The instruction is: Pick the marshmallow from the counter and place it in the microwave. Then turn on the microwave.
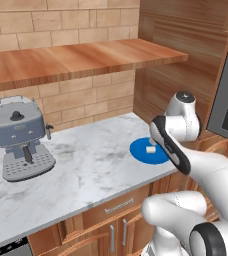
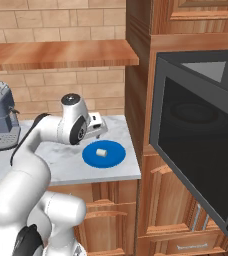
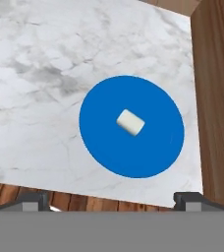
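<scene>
Spread wide, the tool hangs above the marshmallow, which lies on the blue plate on the table.

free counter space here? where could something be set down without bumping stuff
Widest bare patch: the counter between the coffee machine and the blue plate. A bare strip also runs along the front edge. Crowded at the right end: the plate, with the marshmallow on it, sits near the wooden cabinet wall, and the open gripper hangs above it.

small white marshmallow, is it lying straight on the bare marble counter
No, the small white marshmallow lies in the middle of the round blue plate, which rests on the marble counter.
</scene>
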